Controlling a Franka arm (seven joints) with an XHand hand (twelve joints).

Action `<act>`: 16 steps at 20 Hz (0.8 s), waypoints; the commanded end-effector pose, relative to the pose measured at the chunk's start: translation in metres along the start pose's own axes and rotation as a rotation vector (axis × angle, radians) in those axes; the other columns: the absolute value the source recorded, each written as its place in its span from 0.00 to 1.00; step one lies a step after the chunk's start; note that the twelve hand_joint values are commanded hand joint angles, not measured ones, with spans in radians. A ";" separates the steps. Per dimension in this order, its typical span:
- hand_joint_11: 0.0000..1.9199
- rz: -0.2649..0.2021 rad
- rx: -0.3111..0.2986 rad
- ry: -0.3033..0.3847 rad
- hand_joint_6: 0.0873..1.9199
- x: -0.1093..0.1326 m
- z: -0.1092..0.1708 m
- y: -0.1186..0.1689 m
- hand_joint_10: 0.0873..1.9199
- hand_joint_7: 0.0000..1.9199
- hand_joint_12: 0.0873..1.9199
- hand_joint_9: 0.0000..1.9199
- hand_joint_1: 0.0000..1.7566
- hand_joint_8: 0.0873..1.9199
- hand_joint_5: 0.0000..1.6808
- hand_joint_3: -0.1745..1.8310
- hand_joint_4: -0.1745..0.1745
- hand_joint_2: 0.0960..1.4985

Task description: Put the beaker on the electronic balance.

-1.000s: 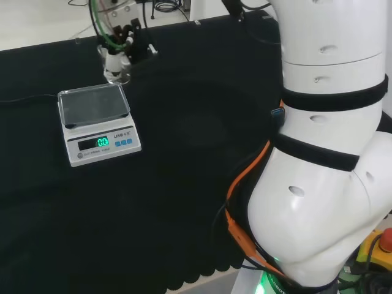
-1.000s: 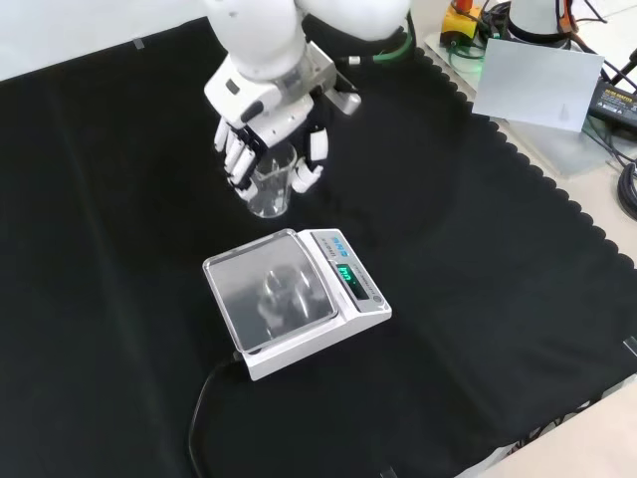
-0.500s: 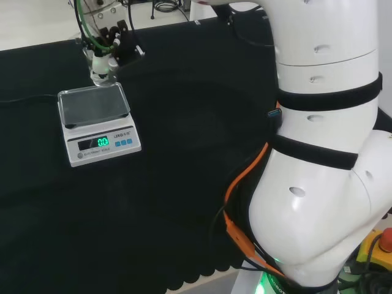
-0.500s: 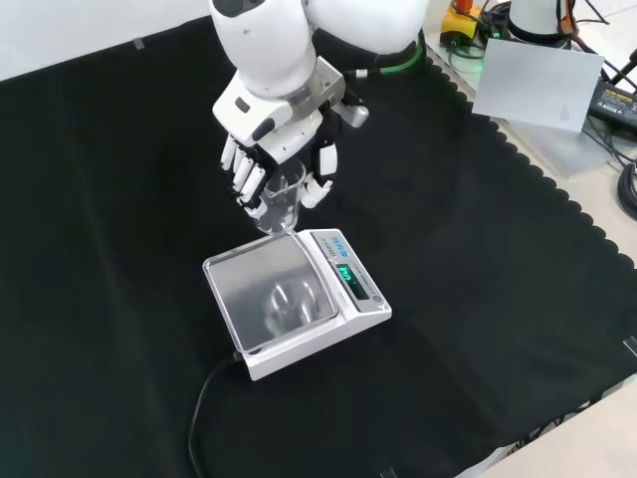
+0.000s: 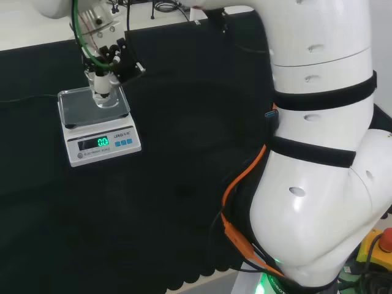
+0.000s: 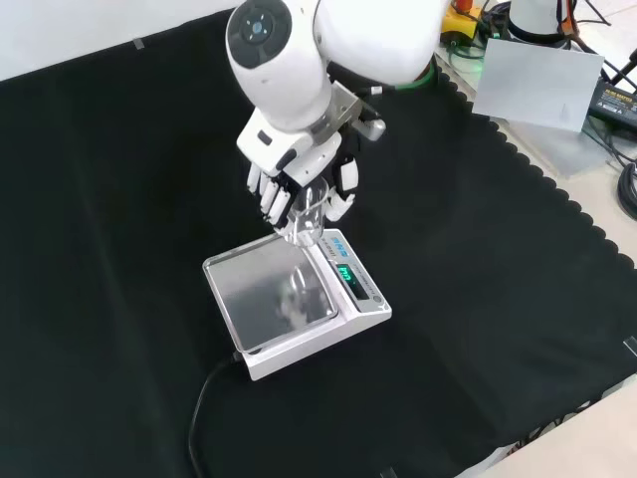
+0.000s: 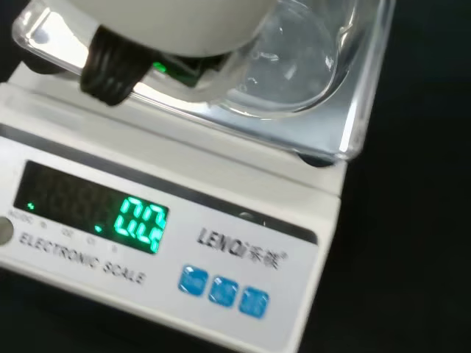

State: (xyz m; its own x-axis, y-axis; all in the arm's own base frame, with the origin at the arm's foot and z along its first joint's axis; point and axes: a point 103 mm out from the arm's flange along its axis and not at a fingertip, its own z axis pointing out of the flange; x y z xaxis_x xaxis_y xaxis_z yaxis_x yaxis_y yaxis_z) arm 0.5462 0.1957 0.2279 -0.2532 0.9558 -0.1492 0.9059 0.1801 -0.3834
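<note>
Beaker (image 6: 307, 212) carried from bare cloth to over the balance (image 6: 299, 317).

Head view: moved onto the pan side, up by the hand (image 5: 104, 58). Front view: hung above the pan's far edge, fingers curled round the glass, not set down yet. Wrist view: sat close above the pan.
</note>
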 end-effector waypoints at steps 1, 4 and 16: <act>0.43 -0.045 -0.032 0.008 0.54 0.042 -0.015 0.054 0.27 0.45 0.61 0.58 0.68 0.41 0.46 0.49 0.49 0.32; 0.43 -0.051 -0.028 0.002 0.54 0.042 -0.014 0.063 0.27 0.45 0.61 0.58 0.68 0.41 0.46 0.49 0.49 0.32; 0.43 -0.060 -0.001 -0.004 0.54 0.047 0.011 0.084 0.27 0.45 0.60 0.57 0.69 0.41 0.46 0.49 0.49 0.32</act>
State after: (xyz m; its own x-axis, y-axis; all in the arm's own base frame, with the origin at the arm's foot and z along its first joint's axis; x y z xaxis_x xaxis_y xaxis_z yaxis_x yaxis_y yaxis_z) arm 0.6119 0.2540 0.1923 -0.2970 0.9468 -0.1238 0.8984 0.2331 -0.3723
